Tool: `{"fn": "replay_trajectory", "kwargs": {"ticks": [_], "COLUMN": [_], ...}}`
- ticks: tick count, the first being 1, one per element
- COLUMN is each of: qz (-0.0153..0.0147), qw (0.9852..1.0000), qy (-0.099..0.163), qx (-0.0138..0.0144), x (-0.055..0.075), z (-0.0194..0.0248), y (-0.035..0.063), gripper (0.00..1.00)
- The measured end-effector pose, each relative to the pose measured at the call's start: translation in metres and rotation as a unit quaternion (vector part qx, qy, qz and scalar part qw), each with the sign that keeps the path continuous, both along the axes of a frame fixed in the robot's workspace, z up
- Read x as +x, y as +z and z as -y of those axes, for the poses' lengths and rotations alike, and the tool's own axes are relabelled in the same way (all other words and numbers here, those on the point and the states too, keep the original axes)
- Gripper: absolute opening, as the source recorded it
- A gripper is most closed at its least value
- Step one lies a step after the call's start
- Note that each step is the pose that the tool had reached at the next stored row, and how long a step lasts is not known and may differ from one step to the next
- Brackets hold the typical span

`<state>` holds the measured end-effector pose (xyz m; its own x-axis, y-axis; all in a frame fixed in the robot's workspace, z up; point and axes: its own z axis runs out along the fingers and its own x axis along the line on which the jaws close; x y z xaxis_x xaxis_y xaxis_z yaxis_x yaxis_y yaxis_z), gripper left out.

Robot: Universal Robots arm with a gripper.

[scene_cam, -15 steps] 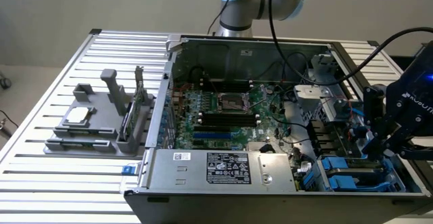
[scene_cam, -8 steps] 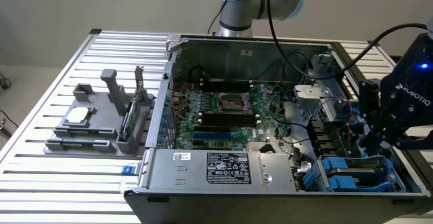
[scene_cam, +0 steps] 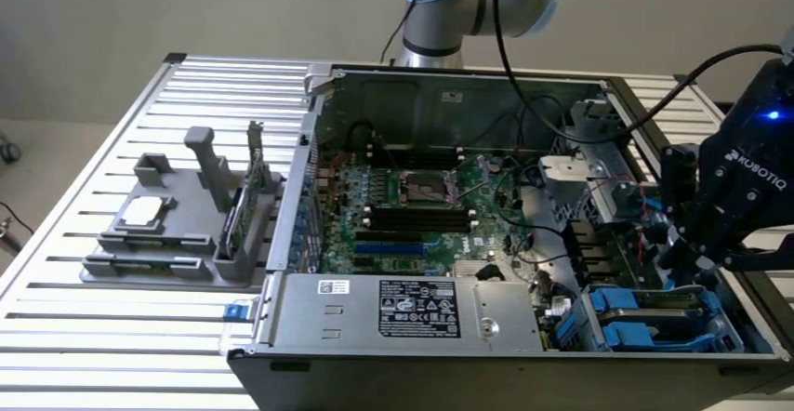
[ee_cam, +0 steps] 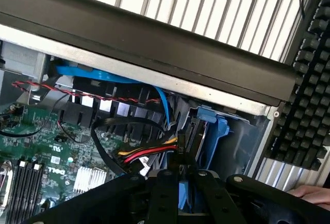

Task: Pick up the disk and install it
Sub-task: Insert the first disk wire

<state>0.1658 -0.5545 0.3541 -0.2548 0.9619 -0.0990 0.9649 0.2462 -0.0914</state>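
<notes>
A power cable's black plug is in the pincer [scene_cam: 690, 264], just behind the blue drive bays [scene_cam: 645, 323] at the case's [scene_cam: 496, 346] near corner on the exterior view's right. Pincer is pinched on the cable's plug. By my judgement pickup is done and seating is what remains: in the wrist view the plug is still in the pincer beside a blue bracket [ee_cam: 219, 136]
</notes>
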Motion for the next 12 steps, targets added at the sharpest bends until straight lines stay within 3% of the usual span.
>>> {"fn": "replay_trajectory", "kwargs": {"ticks": [5,12], "qz": [0.0,0.0001], "qw": [0.9991,0.9951], "qy": [-0.042,-0.099], "qx": [-0.0001,-0.001], "x": [0.0,0.0], "z": [0.0,0.0], "y": [-0.0016,-0.004], "gripper": [0.17,0.17]}}
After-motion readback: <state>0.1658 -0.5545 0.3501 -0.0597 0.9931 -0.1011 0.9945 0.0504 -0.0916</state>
